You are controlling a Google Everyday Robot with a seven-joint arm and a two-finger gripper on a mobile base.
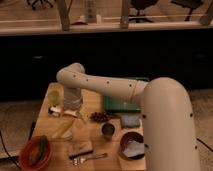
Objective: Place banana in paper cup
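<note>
The banana (63,128), pale yellow, lies on the wooden table (95,132) left of centre. A pale green paper cup (54,98) stands near the table's far left edge. My white arm reaches from the right across the table. The gripper (70,112) hangs at its end, just above and behind the banana and right of the cup. Something white shows at the gripper's tip, well above the table.
A red bowl (35,152) with green contents sits front left. A dark cup (107,131), a brown bowl (131,145) with white paper, a fork (90,158), a dark snack cluster (99,117), a grey pouch (130,120) and a green tray (122,101) lie to the right.
</note>
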